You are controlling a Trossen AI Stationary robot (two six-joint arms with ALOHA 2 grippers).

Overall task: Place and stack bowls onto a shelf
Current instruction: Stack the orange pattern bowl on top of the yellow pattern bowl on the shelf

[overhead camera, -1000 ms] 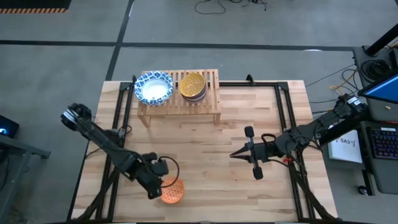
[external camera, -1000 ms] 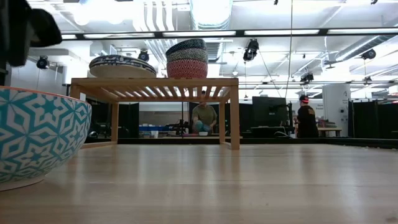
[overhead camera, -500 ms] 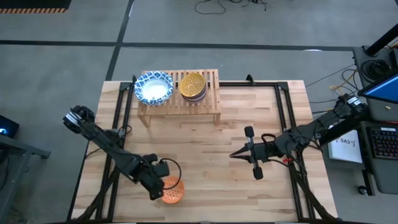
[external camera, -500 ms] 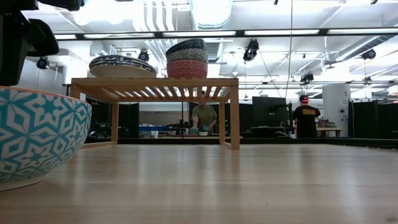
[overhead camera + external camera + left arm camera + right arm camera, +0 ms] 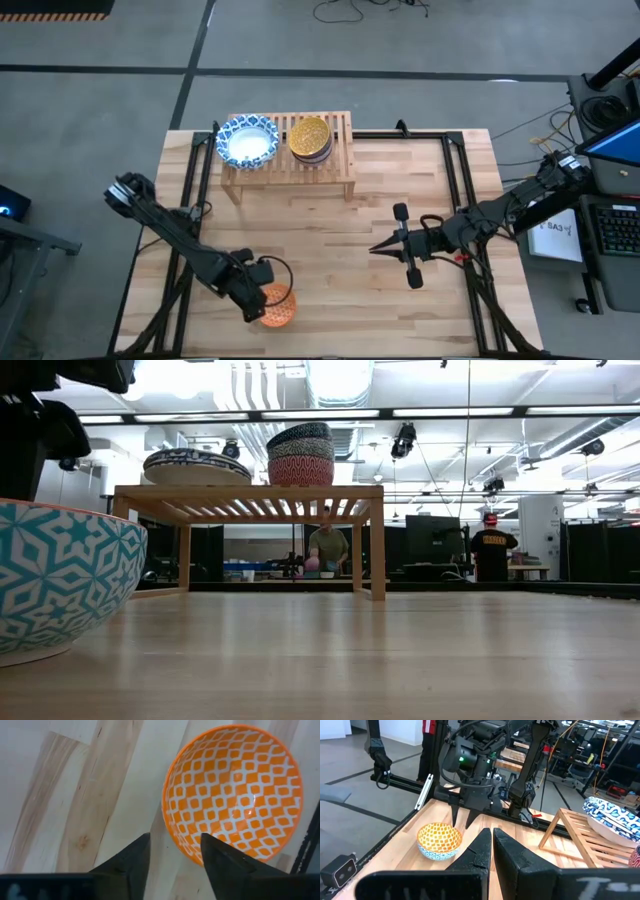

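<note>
Hovering just above the orange bowl [image 5: 232, 795] on the bench [image 5: 330, 250], fingers parted astride its near rim, the left hand [image 5: 172, 851] could tip or skid the bowl if it closes off-centre; the right hand [image 5: 491, 839] waits shut.

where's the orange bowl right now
The orange bowl sits on the table near its front edge on the left side in the high view, just beside the left gripper, far from the shelf.
</note>
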